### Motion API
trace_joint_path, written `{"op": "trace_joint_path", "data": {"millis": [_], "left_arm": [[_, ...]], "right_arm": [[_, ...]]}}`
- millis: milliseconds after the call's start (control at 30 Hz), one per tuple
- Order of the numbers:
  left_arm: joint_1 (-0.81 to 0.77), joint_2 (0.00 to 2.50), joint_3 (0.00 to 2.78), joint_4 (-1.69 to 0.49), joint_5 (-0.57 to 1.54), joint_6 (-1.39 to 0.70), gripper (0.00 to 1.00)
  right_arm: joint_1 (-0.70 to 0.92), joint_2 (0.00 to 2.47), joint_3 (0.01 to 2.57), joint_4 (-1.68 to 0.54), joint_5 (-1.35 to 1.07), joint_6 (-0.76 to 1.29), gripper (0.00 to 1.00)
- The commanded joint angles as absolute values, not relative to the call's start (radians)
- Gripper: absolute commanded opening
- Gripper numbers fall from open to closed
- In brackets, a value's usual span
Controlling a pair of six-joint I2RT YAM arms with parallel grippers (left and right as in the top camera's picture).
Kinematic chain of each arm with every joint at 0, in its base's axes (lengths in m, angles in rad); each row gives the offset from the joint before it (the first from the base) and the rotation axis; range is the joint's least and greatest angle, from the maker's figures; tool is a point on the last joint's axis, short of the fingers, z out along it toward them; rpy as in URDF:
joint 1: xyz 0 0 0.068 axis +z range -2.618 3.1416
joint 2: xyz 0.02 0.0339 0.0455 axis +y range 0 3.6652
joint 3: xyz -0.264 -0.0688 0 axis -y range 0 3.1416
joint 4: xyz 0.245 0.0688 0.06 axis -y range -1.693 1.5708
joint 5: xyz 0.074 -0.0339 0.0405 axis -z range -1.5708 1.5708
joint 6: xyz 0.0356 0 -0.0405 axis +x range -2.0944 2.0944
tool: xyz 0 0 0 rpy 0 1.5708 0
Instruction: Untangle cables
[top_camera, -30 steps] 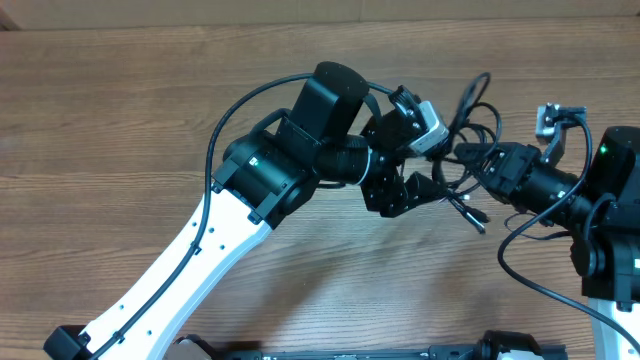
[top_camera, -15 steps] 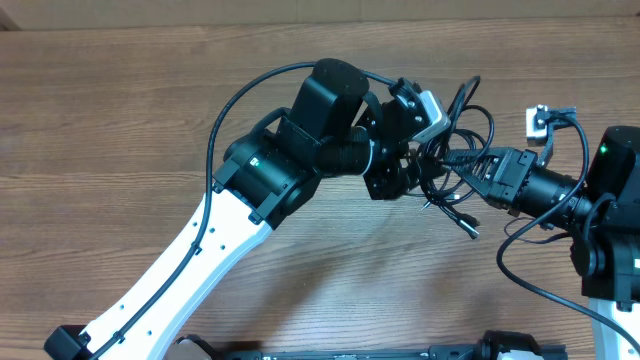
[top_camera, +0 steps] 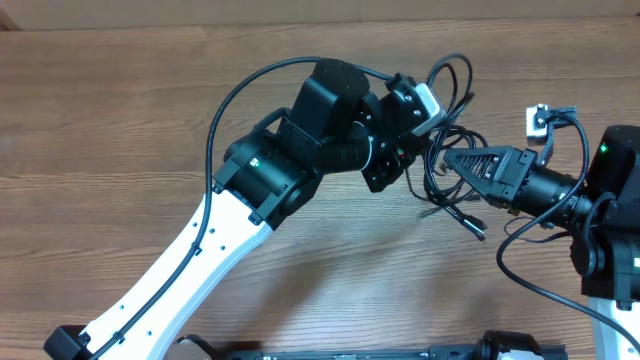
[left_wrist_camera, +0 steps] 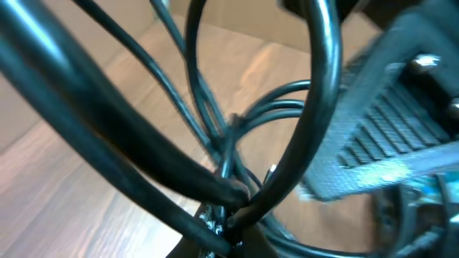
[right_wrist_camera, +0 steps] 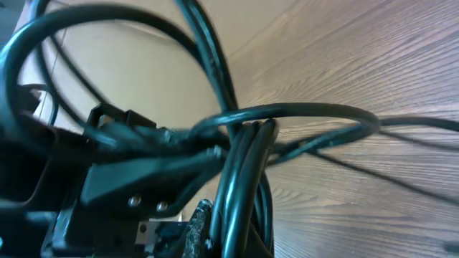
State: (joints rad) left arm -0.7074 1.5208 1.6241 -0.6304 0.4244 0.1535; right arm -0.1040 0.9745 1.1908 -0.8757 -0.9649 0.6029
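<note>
Between left hand [top_camera: 408,152] and right hand [top_camera: 449,160], tangled cables [top_camera: 431,176], pinched by both.

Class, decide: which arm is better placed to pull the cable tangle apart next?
Left, probably. Both left gripper and right gripper are shut on the cables, but the left has wide bare table beside it to pull into.

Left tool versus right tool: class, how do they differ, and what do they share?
The left tool points right; the right tool points left. Overhead, the left tool is mostly hidden under its wrist; the right tool tapers in plain sight. Both are shut on the cables.
</note>
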Motion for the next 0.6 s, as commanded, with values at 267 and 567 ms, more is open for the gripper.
{"op": "trace_joint_path", "data": {"millis": [267,567], "left_arm": [[-0.647,1.517,1.639,-0.474,-0.084,0.015,0.04],[-0.62,1.517,1.639,-0.299,-0.147,0.185,0.04]], "right_arm": [[-0.098,0.966,1.199,-0.876,-1.072,0.568,0.04],[-0.098,0.966,1.199,-0.945,-1.079,0.522,0.04]]}}
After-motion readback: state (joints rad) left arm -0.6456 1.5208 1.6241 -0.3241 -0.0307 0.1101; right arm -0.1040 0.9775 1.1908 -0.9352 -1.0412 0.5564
